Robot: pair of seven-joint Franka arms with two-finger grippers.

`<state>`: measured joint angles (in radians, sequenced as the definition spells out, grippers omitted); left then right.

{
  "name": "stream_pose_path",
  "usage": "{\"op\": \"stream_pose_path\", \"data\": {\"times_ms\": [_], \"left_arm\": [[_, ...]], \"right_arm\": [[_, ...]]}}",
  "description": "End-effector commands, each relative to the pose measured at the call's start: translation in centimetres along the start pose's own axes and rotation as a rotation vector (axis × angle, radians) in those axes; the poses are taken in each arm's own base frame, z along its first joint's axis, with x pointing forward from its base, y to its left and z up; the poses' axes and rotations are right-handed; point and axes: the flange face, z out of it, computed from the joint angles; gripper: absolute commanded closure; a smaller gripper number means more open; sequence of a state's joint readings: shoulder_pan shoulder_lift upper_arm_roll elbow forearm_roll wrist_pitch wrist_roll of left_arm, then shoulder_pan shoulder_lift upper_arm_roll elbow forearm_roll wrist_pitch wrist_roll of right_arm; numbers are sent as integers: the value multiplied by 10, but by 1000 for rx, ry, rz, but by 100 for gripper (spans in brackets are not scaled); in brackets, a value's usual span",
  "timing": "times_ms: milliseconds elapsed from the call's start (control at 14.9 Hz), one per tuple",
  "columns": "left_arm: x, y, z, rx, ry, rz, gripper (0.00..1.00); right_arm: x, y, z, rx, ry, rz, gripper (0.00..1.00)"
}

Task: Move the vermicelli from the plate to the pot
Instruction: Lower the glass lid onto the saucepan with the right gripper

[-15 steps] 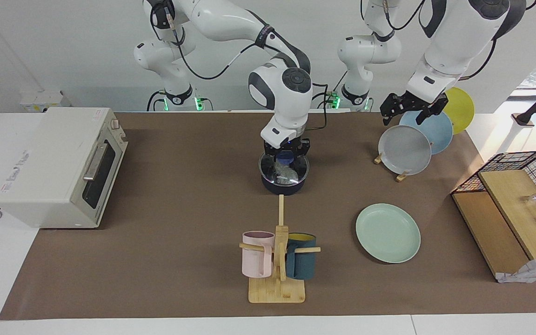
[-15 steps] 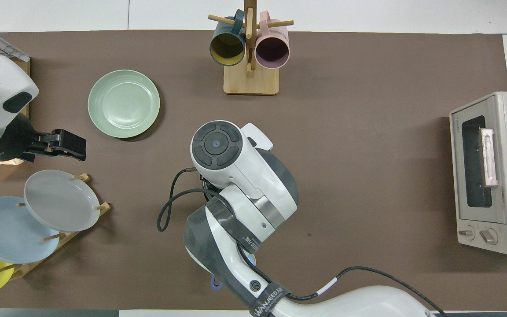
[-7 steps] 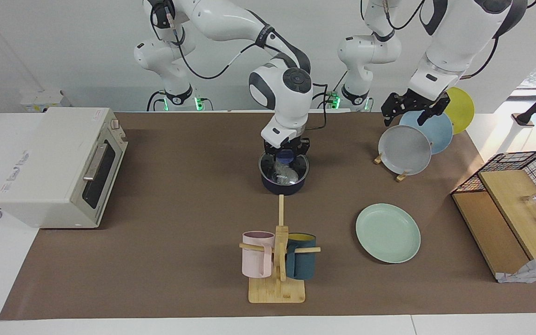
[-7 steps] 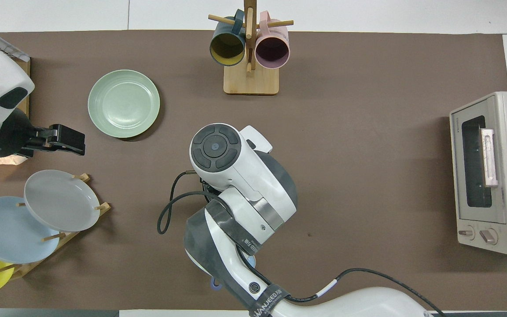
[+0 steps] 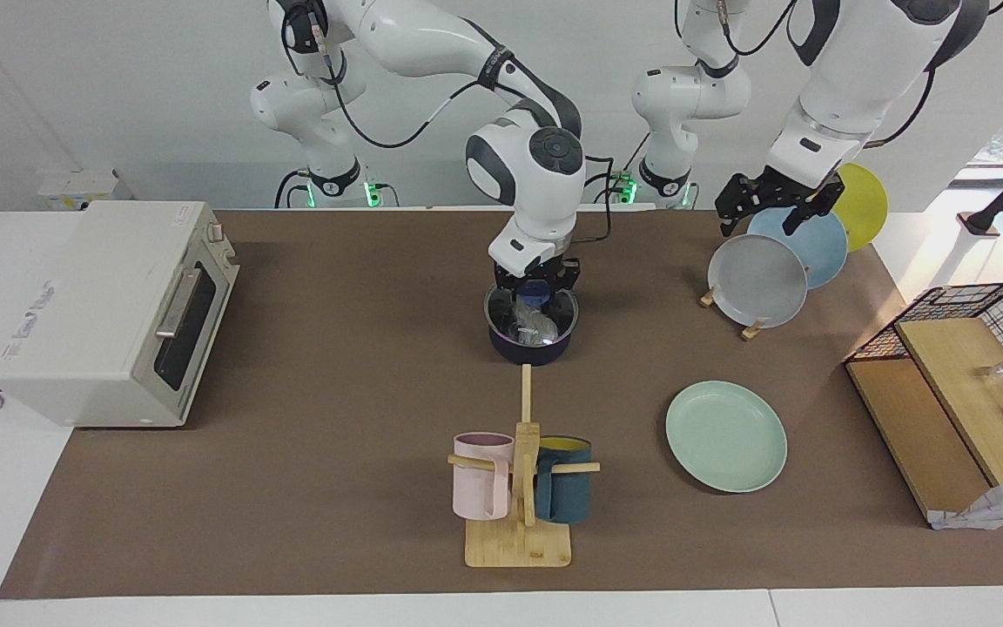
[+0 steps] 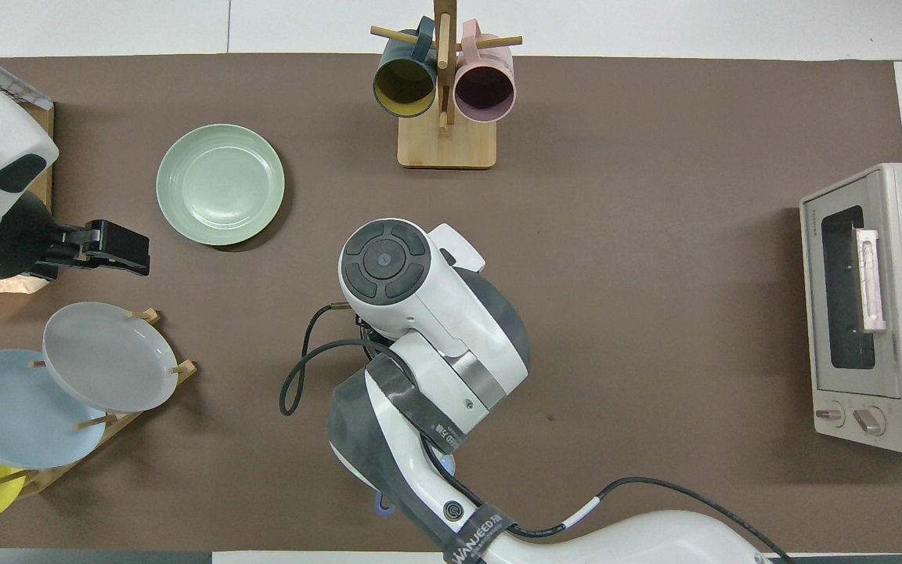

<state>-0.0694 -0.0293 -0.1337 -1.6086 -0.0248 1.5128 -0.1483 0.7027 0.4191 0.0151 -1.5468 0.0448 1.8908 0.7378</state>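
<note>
Right gripper (image 5: 536, 294) still over pot (image 5: 530, 329) — jaws apart, seemingly; vermicelli (image 5: 533, 327) inside, mug rack (image 5: 521, 488) beside.

Readable: "WANJEED" in white on the black strap (image 6: 476, 536) around the right arm, well up from its fingers. Toaster oven (image 6: 874, 305) lettering illegible.

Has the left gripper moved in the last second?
Yes. The left gripper has drifted up and toward the yellow plate in the facing view.
</note>
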Motion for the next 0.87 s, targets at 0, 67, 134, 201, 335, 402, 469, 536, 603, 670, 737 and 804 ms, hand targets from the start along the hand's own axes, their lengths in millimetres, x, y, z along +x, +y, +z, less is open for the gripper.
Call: {"op": "stream_pose_path", "data": {"times_ms": [0, 67, 134, 201, 335, 402, 469, 536, 603, 670, 737, 804], "left_arm": [[-5, -2, -4, 2, 2, -6, 0], [-5, -2, -4, 3, 1, -3, 0], [-6, -4, -5, 2, 2, -3, 0], [-6, -4, -5, 3, 2, -1, 0], [-6, -4, -5, 3, 2, -1, 0], [-6, -4, -5, 3, 2, -1, 0], [-7, -4, -6, 3, 4, -6, 0], [-6, -6, -6, 2, 4, -10, 0], [-6, -5, -6, 2, 4, -9, 0], [-6, -5, -6, 2, 4, -10, 0], [-7, -5, -6, 2, 7, -10, 0], [-7, -5, -6, 2, 7, -10, 0]], "right_arm": [[-3, 6, -2, 10, -14, 31, 66], [-3, 6, -2, 12, -12, 32, 66], [-3, 6, -3, 12, -13, 31, 66], [-3, 6, -2, 13, -13, 35, 66], [-5, 4, 2, 14, -13, 33, 66], [-5, 3, 4, 13, -12, 39, 65], [-4, 4, 4, 9, -15, 38, 63], [-2, 5, 4, 10, -14, 43, 61], [-5, 3, 5, 14, -11, 39, 52], [-4, 4, 5, 13, -12, 41, 50], [-3, 5, 5, 13, -12, 44, 51], [-3, 5, 6, 13, -16, 46, 52]]}}
